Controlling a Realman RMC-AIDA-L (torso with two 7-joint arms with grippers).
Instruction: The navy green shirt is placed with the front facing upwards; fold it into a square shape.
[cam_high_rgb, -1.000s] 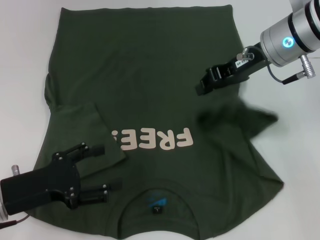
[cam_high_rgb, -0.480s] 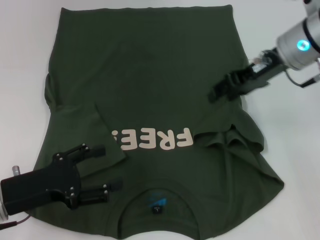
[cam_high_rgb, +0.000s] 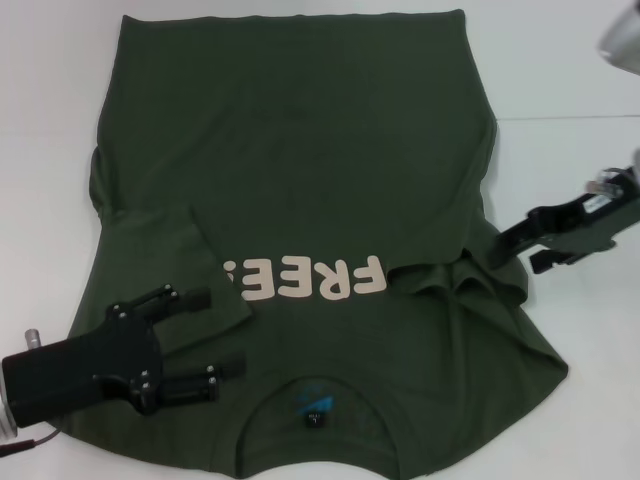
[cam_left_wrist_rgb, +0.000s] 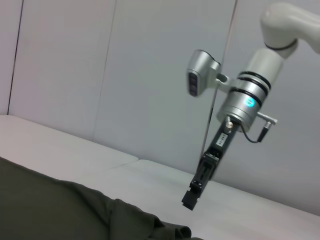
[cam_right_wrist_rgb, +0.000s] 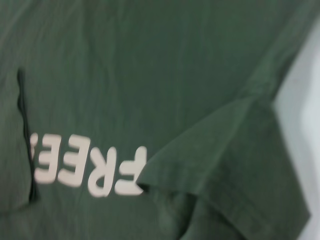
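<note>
The navy green shirt (cam_high_rgb: 300, 150) lies flat, front up, with its collar (cam_high_rgb: 315, 405) nearest me and the cream "FREE!" lettering (cam_high_rgb: 310, 280) across the chest. Both sleeves are folded inward: the left one (cam_high_rgb: 165, 255) and the right one (cam_high_rgb: 470, 285), whose flap also shows beside the lettering in the right wrist view (cam_right_wrist_rgb: 215, 150). My left gripper (cam_high_rgb: 205, 338) hovers open over the shoulder area beside the collar, holding nothing. My right gripper (cam_high_rgb: 512, 258) is at the shirt's right edge, just past the folded sleeve, open and empty. The left wrist view shows it above the table (cam_left_wrist_rgb: 192, 197).
The shirt rests on a white table (cam_high_rgb: 570, 130), with bare surface to the right and along the far edge. A seam line (cam_high_rgb: 560, 117) crosses the table on the right. Grey wall panels (cam_left_wrist_rgb: 100, 75) stand behind the table.
My right gripper let go of the right sleeve, which now lies folded on the shirt, and drew back rightward and nearer, off the chest. The left gripper has stayed in place.
</note>
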